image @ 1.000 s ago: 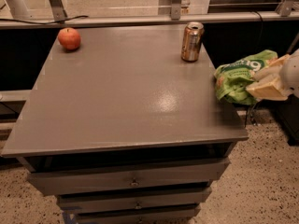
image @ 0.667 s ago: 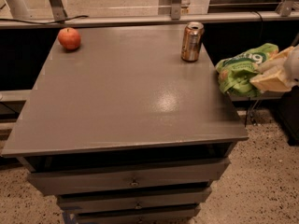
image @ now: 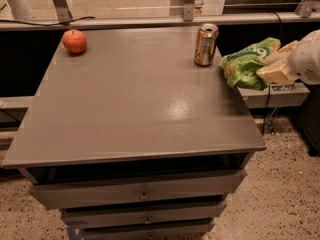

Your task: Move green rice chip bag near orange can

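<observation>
at the far left corner of the grey table [image: 125, 109] lies a red-orange apple [image: 74, 41]. it is well apart from everything else and has no part in this job. under the table top there are drawers [image: 142, 194].

going right, the orange can [image: 206, 45] stands upright near the far right corner of the top. just to the right of it is the green rice chip bag [image: 244, 64]. the bag is near the can but does not touch it. most of the bag hangs beyond the right edge of the table, in the air and not resting on the top. at the far right the gripper [image: 274, 66] comes in from the side, and its pale fingers [image: 275, 75] are pinching the right end of the bag.

i judge that the step in hand is carrying the bag in and placing it. to do it well, the arm should bring the bag a little to the left, until the whole pouch is above the table top. then it should lower the bag until the bottom rests on the surface, and only then let go. the move should stop short of the can, because a push from the pouch could tip it over. if the bag is let go where it is now, it would probably slide off the edge.
</observation>
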{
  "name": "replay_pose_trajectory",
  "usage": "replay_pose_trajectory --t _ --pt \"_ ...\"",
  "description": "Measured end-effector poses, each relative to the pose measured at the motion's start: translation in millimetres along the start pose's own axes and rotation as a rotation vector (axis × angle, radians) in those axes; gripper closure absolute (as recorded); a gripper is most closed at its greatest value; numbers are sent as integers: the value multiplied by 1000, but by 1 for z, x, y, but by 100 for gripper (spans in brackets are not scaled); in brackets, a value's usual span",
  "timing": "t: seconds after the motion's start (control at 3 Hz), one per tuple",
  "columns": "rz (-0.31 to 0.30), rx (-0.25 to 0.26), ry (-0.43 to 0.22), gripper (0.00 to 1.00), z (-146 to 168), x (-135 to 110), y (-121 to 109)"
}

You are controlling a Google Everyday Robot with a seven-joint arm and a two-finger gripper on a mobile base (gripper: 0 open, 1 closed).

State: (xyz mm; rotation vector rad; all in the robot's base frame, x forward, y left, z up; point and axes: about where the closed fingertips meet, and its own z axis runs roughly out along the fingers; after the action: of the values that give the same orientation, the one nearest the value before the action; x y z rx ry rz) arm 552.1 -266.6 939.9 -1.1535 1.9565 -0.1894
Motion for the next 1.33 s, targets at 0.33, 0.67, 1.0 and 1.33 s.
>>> replay_pose_trajectory --t 0.33,0.67,1.0,1.33 --pt "0 1 -42 100 26 -4 -9" --pt "-13 6 -84 100 48 -13 -24" --pt "-23 8 -122 100 67 -21 -34" --pt "-22 -3 -144 100 84 -24 -36"
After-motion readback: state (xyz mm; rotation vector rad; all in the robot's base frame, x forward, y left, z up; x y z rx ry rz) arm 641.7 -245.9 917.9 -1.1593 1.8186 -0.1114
